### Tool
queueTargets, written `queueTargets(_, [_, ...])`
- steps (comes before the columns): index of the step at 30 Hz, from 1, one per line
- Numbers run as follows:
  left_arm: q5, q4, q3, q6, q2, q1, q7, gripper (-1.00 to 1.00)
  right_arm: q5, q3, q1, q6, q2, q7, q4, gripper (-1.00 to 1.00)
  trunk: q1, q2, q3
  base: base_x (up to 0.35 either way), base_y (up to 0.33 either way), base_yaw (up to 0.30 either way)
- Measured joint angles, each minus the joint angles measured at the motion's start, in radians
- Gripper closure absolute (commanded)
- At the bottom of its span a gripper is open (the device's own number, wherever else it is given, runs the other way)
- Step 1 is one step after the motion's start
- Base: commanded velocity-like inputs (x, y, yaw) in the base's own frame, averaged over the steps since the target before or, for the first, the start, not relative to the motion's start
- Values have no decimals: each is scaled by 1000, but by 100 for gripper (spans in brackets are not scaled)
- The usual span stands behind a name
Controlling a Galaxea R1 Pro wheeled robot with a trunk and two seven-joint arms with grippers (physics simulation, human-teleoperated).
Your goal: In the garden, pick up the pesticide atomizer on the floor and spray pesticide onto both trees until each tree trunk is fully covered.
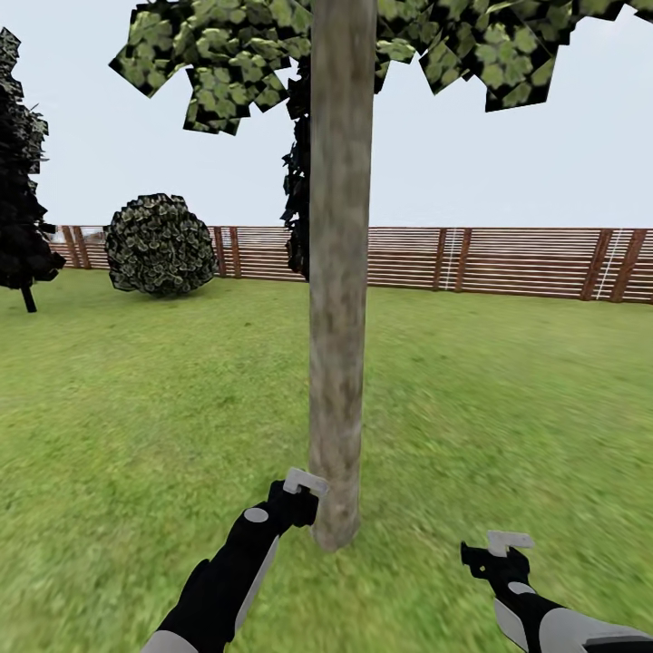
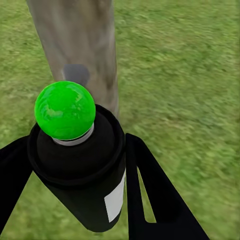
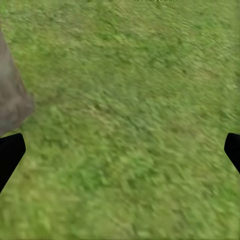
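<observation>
A tree's pale mottled trunk [image 1: 340, 272] rises straight ahead from the lawn, with its leafy crown [image 1: 236, 54] overhead. My left gripper [image 1: 301, 501] is just left of the trunk's base, shut on the pesticide atomizer [image 2: 80, 160], a dark bottle with a white label and a bright green ball on top. In the left wrist view the bottle points at the trunk [image 2: 80, 45], which is close and carries a small darker grey patch. My right gripper [image 1: 490, 553] hovers over grass to the trunk's right, open and holding nothing; in its wrist view the trunk [image 3: 12, 100] shows at one side.
A brown slatted fence [image 1: 508, 263] closes the lawn at the back. A round bush [image 1: 160, 245] stands at the back left, a dark conifer [image 1: 18, 181] at the far left, and another dark conifer [image 1: 297, 181] behind the trunk. Grass [image 1: 508, 408] spreads on both sides.
</observation>
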Motion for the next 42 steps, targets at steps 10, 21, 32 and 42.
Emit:
queueTargets(10, [0,0,0,0,0,0,0,100,0,0,0,0,0,1,0,-100,0,0,0,90,-5,0])
queueTargets(21, [0,0,0,0,0,0,0,100,0,0,0,0,0,1,0,-100,0,0,0,108,0,0])
queueTargets(32, [0,0,-1,0,0,0,-2,100,0,0,0,0,0,1,0,-100,0,0,0,213,0,0])
queueTargets(42, [0,0,0,0,0,0,-2,100,0,0,0,0,0,1,0,-100,0,0,-1,102,0,0])
